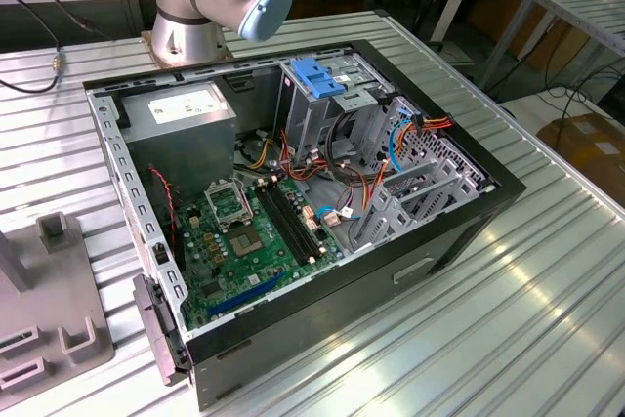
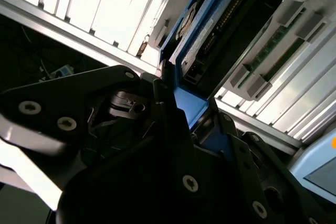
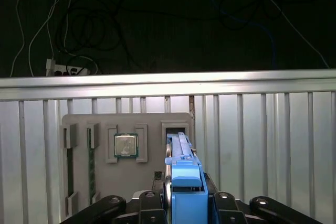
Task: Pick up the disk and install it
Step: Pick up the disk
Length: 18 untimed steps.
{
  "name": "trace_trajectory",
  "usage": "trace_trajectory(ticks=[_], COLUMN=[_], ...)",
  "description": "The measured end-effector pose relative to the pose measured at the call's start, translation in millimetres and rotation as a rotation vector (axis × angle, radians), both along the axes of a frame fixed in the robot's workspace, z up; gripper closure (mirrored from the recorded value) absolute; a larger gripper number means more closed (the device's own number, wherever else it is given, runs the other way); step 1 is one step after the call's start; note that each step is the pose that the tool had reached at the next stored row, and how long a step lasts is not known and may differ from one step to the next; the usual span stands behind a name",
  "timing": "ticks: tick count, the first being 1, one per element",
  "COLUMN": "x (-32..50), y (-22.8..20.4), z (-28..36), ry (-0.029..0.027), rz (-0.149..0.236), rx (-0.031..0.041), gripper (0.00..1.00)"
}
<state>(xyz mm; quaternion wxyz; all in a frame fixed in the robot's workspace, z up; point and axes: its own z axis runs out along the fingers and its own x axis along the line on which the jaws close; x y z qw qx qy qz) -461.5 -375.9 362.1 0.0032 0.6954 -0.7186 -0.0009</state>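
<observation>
The gripper (image 3: 186, 205) is opening its fingers (image 3: 149, 203) on either side of the disk (image 3: 185, 179), which stands on edge between them in its blue carrier. Just ahead of the fingertips, the disk's far end reaches a slot in a grey tray (image 3: 131, 187) that also holds a chip (image 3: 126, 145). Beyond the slatted table (image 3: 262, 145), cables (image 3: 79, 30) trail over dark floor.

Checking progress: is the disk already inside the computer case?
No, in the first wrist view the disk sits between the fingers, at the grey tray.
</observation>
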Motion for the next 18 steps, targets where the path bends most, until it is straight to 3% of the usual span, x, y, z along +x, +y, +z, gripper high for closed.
trace_trajectory(ticks=[18], x=[0.0], y=[0.0], z=[11.4], ry=[0.0000], rz=[0.000], rx=[-0.0001], gripper=[0.63])
